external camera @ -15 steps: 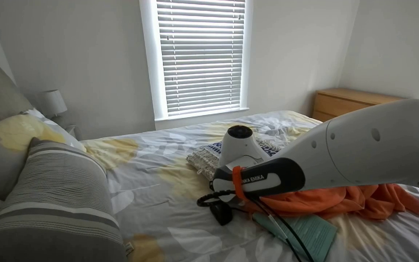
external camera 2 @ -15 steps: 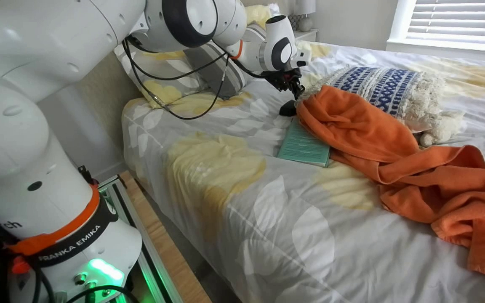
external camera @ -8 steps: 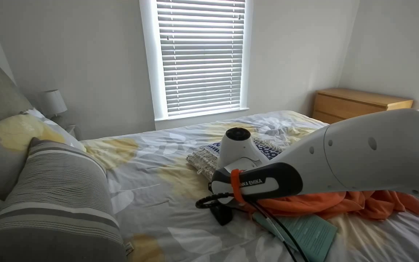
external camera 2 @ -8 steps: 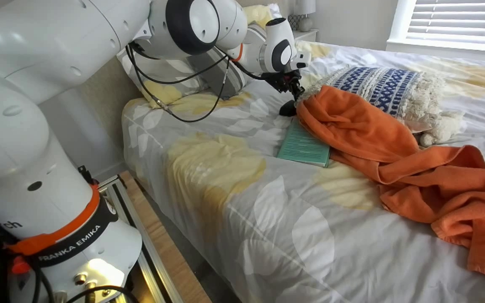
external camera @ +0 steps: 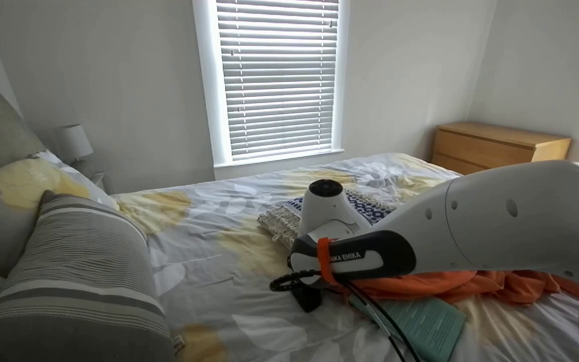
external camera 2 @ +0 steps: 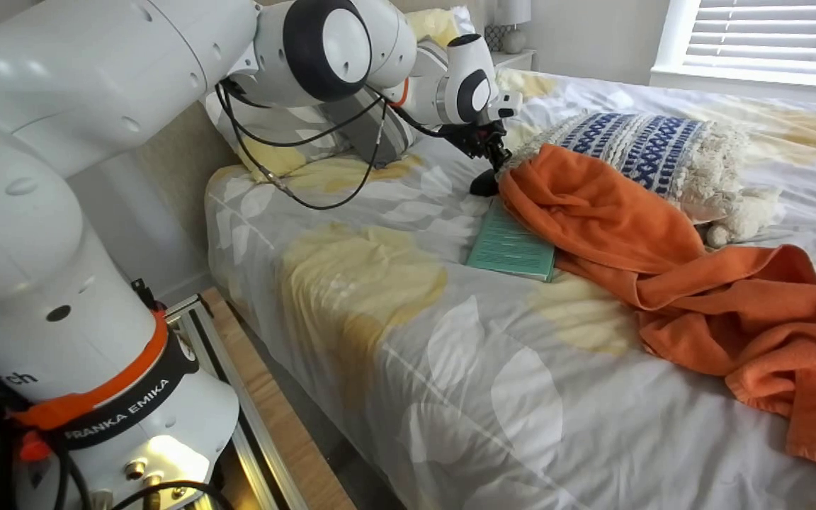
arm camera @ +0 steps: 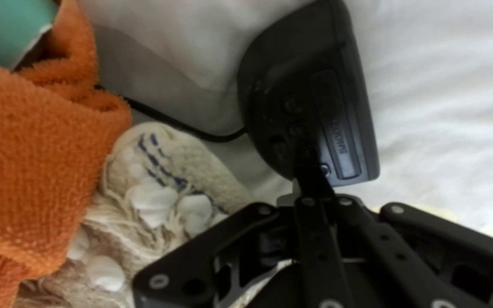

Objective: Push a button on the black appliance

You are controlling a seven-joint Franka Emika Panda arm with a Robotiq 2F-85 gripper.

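Closed gripper (arm camera: 312,179) over the black appliance (arm camera: 293,55)

At the left of an exterior view stands the white robot arm (external camera 2: 132,92), its black cables (external camera 2: 330,206) hanging in a loop. Behind them a grey striped pillow (external camera 2: 372,124) lies at the head of the bed (external camera 2: 380,340). Further right, the black appliance rests on the bed, and the gripper points down at it, fingers pressed together. In the wrist view the fingertips reach over one end of the appliance, by its buttons (arm camera: 292,103); whether they touch it, I cannot tell. There too, a black cord (arm camera: 169,122) runs from the appliance to the orange cloth (arm camera: 37,162). Next, in the exterior view, lies a green book (external camera 2: 513,244), one corner under that cloth, which also covers an edge of a fringed, blue-patterned cushion (external camera 2: 631,145). At the far right are white window blinds (external camera 2: 776,42).
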